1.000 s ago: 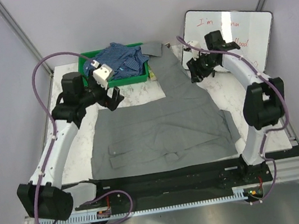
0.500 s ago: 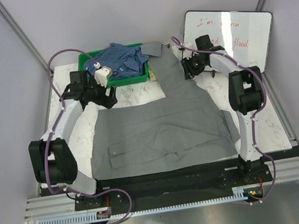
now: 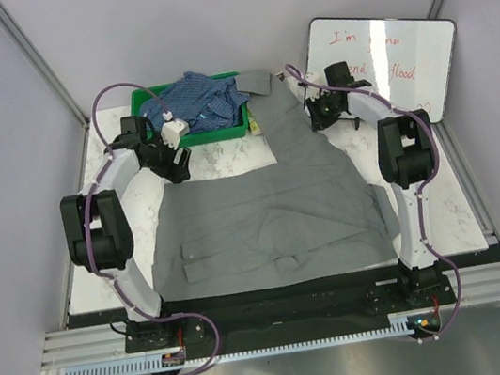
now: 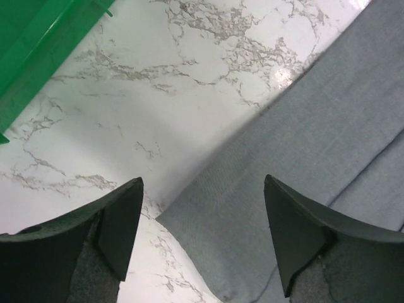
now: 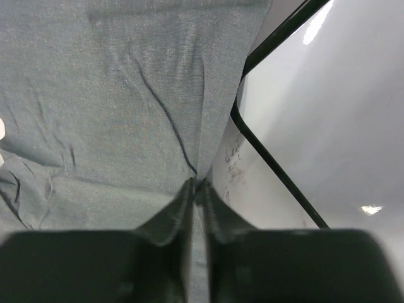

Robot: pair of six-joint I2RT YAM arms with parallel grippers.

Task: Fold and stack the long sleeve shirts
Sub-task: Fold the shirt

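The large grey shirt (image 3: 273, 212) lies spread over the middle of the table, one sleeve reaching back beside the bin. A blue check shirt (image 3: 203, 100) is bunched up in the green bin (image 3: 213, 134). My left gripper (image 3: 178, 165) hovers open over the grey shirt's far left corner; in the left wrist view that corner (image 4: 214, 227) lies between the spread fingers of the gripper (image 4: 202, 183), untouched. My right gripper (image 3: 319, 122) is at the sleeve's right edge. In the right wrist view it (image 5: 197, 184) is shut on a pinched fold of the grey shirt (image 5: 126, 95).
A whiteboard (image 3: 402, 68) with red writing leans at the back right, close to my right gripper, and its black frame (image 5: 271, 158) shows in the right wrist view. The green bin's wall (image 4: 31, 44) is just beyond my left gripper. Bare marble table (image 3: 226, 158) lies between bin and shirt.
Both arms have reached farther down. My right gripper has closed on the edge of the grey sleeve. My left gripper has come down over the shirt's far left corner and narrowed slightly.
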